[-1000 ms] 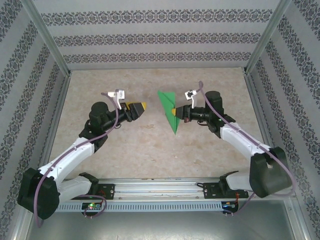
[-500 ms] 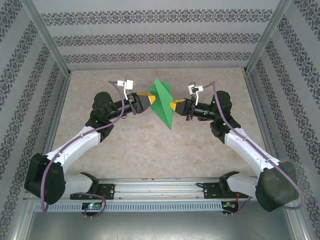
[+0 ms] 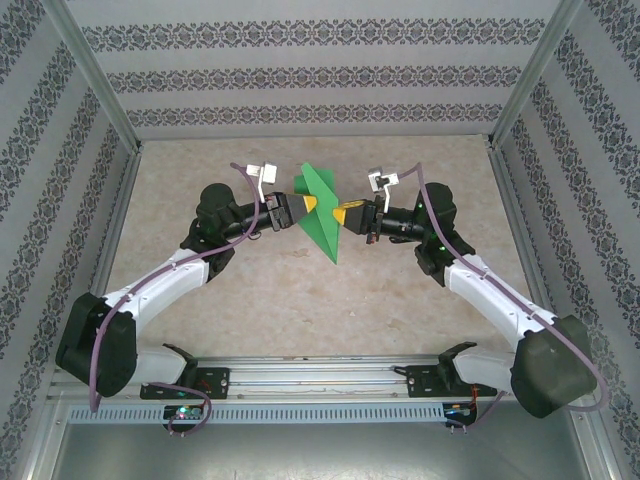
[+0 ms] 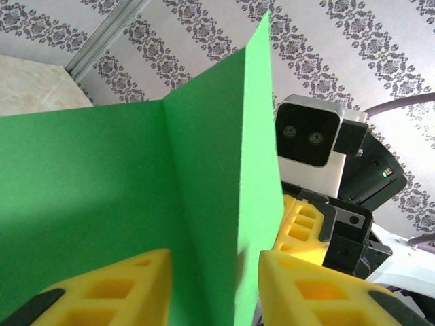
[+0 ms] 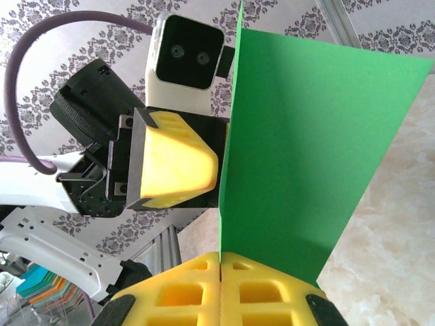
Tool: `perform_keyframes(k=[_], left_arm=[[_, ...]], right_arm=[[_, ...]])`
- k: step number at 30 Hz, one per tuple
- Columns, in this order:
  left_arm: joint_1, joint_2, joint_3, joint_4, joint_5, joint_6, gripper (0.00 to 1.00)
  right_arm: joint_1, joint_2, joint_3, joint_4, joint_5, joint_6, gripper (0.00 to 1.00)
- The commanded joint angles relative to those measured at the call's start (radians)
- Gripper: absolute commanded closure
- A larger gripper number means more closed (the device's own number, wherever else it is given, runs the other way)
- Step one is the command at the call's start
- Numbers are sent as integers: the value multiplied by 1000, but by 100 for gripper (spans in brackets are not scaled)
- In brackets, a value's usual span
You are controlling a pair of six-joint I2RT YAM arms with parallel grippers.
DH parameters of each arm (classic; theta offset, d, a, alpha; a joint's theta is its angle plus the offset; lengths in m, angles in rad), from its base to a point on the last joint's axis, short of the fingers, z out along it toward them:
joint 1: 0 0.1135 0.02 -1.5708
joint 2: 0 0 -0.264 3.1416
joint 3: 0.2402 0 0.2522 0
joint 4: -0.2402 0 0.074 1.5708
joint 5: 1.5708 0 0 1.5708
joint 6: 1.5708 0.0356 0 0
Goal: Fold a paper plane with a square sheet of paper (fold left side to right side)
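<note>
The green paper plane [image 3: 322,215] hangs in the air over the middle of the table, folded to a pointed shape with a centre crease [image 4: 136,190]. My right gripper [image 3: 342,215] holds it from the right, its yellow jaws pressed shut on the paper's lower edge [image 5: 220,257]. From the left, my left gripper [image 3: 304,206] has its jaws on either side of the folded edge [image 4: 216,285]. They are close to the paper but still apart. In the right wrist view the green sheet [image 5: 306,149] stands upright, with a left fingertip [image 5: 173,163] just beyond it.
The beige tabletop [image 3: 300,290] lies below, boxed in by patterned walls and metal corner posts [image 3: 100,90]. A rail [image 3: 320,375] with the arm bases runs along the near edge. Both arms reach inward and nearly meet at the centre.
The right gripper has lifted the paper higher and carried it slightly left. The left gripper has come in from the left, straddled the paper and narrowed its jaws.
</note>
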Motion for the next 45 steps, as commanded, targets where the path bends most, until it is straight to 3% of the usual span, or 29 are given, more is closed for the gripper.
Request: perform_keyframes(k=[1,17,23,29,31,36,45], left_arm=[[-12,-3,19,73,21,-6,68],[-12,-2,18,70,9,1,95],[-12,2,14,90,12,-8,100],[-12,-6,1,109,-8,-7,100],[-12,-5,-1,117,-9,-9,100],[-12,-7,-10,131,-12,-13,100],[-14,-11,-2,113,-14,-4,100]], right_arm=[[13,5,13,49,-11,4,100],[13,8,19,42,-14,9,100],[13,14,25,38,-9,15,98],[-6,-18,13,11,21,21,85],[-19,-36,5,-2,37,27,61],[-84,-116,-44,-84,115,52,35],[-96,-130,-132,-79,17,180,9]])
